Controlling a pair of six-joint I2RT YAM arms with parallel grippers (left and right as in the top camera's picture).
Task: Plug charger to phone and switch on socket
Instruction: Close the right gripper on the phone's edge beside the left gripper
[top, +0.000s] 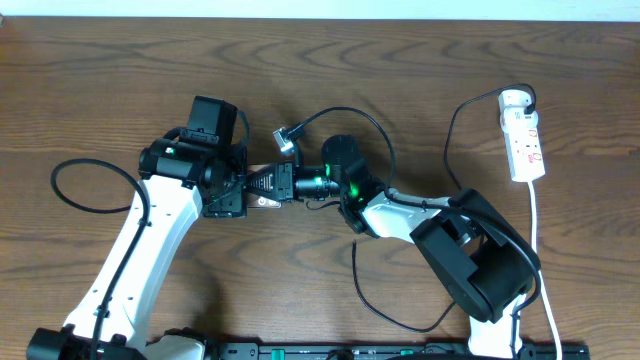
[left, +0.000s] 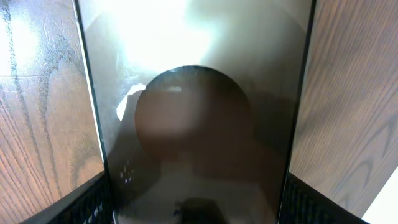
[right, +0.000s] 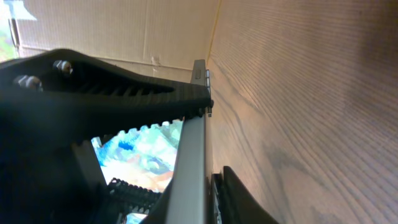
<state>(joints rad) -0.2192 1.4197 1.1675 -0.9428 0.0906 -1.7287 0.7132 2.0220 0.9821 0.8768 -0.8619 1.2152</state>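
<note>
Phone (left: 199, 93) gripped by left tool (left: 199, 202) and right tool (right: 212, 137); lettering unreadable.

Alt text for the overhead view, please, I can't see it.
The left arm and right arm meet mid-table over a mostly hidden phone. The black cable's plug lies loose on the near side of the right arm; a white power strip lies at the far right.

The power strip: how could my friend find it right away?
Look at the brown wooden table from above and go to its right edge. The power strip lies there, towards the far side. It is the only white bar, with red marks and a white cord.
</note>
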